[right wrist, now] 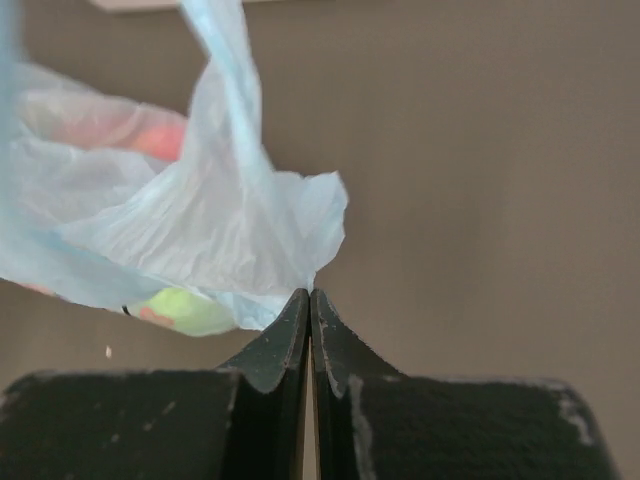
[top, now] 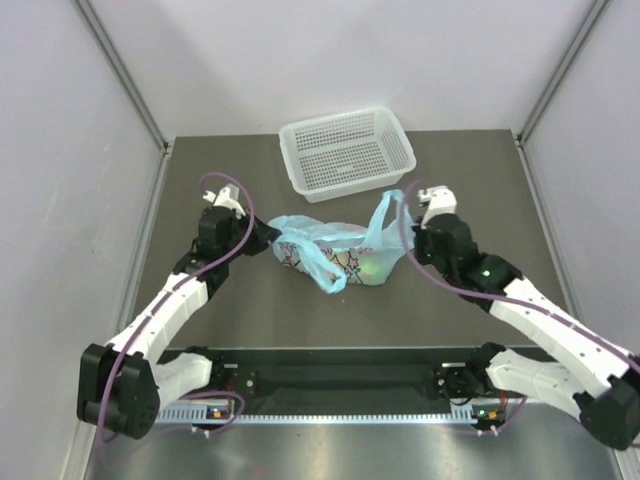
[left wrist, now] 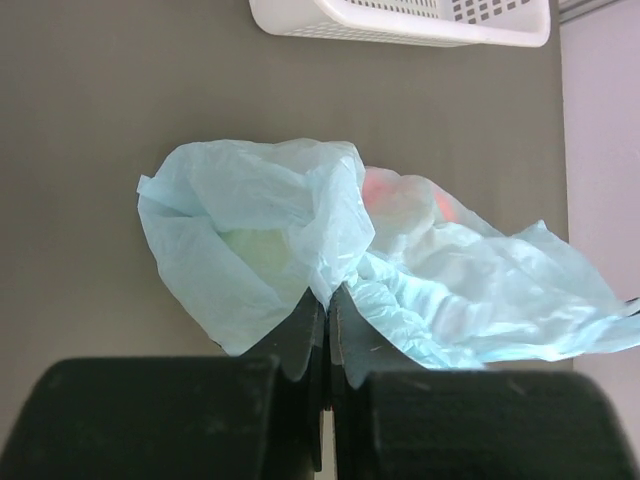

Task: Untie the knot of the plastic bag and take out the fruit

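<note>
The light-blue plastic bag point(top: 335, 255) lies crumpled on the dark table between my two arms. My left gripper point(top: 268, 238) is shut on the bag's left edge; the left wrist view shows thin film pinched at its tips point(left wrist: 328, 292). My right gripper point(top: 408, 245) is shut on the bag's right edge point(right wrist: 310, 292). One loop handle point(top: 385, 215) stands up near the right gripper, and another point(top: 322, 268) hangs toward the front. Fruit shows through the film: a red-orange one point(left wrist: 385, 190), a green one point(right wrist: 185, 310). I cannot make out the knot in any view.
A white perforated basket point(top: 340, 119) stands behind the bag at the table's far side, and its near wall point(left wrist: 400, 30) shows at the top of the left wrist view. Grey walls close in the table on both sides.
</note>
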`<action>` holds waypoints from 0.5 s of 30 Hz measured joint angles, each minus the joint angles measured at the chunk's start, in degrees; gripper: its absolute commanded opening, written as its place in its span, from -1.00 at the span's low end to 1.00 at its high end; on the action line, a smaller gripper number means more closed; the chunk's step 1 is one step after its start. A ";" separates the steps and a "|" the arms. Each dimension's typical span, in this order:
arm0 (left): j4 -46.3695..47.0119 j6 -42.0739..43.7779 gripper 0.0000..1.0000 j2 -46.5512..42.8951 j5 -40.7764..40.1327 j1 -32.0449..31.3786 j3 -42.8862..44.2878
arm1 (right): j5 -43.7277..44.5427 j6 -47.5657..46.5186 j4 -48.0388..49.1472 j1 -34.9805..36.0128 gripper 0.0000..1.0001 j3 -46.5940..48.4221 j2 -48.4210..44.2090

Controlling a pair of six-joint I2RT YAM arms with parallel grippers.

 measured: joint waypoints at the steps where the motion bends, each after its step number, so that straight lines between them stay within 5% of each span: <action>1: -0.07 0.09 -0.64 -0.37 0.02 0.00 -0.17 | -0.92 1.70 0.85 -1.95 -1.00 -1.68 -2.56; 3: -0.07 0.61 0.09 -1.60 0.28 0.02 -0.83 | -3.58 4.48 2.16 -5.22 -0.99 -3.89 -6.47; 5: -0.07 1.16 0.49 -3.04 1.29 0.02 -1.44 | -5.90 6.12 3.06 -6.86 -1.00 -4.81 -8.39; 6: 0.00 1.14 0.90 -3.72 2.29 0.04 -1.55 | -6.95 6.56 3.45 -7.17 -1.00 -4.98 -8.63; 15: -8.20 4.55 0.98 -7.06 5.11 -8.13 8.87 | -14.29 7.08 5.22 -7.43 -0.99 -5.29 -7.80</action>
